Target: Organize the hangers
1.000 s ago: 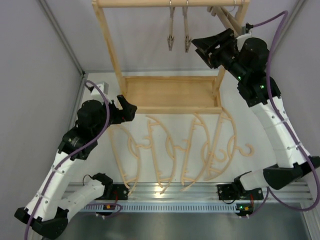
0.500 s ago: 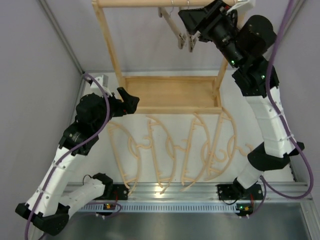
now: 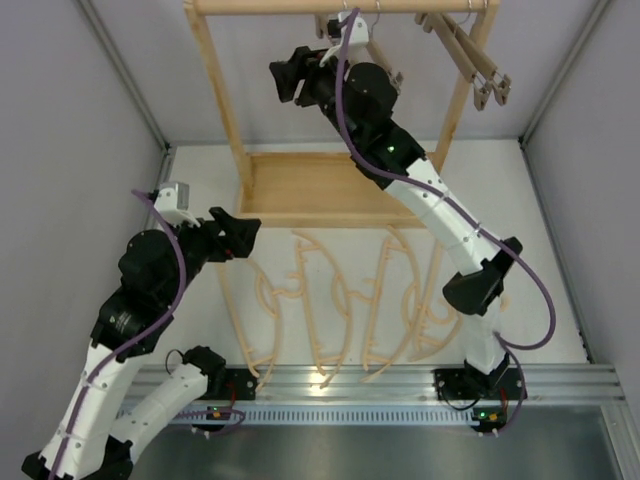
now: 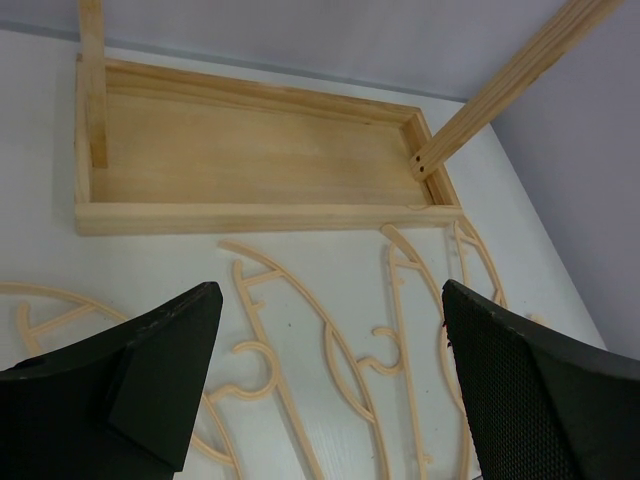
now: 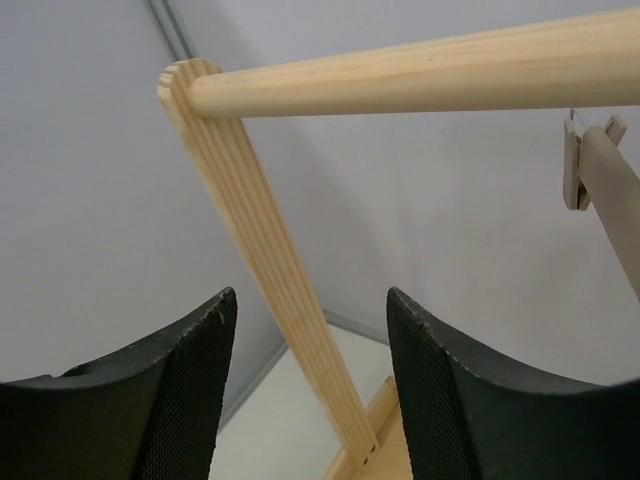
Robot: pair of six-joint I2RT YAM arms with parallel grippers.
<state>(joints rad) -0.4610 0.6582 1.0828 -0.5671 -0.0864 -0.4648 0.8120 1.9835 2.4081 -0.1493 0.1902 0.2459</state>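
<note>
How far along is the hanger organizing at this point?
Done: clamp bars hang on the rail. In hand: nothing; both the right claw, up by the rail, and the left claw, over the table, are open and empty. Left: four pale curved hangers lying on the table.

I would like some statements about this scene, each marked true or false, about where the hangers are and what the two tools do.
The curved hangers lie on the table. True.
The left tool grips a curved hanger. False: it is open and empty, above them.
The right tool is open near the rack's top rail. True.
The clamp bars lie in the tray base. False: they hang from the top rail.
</note>
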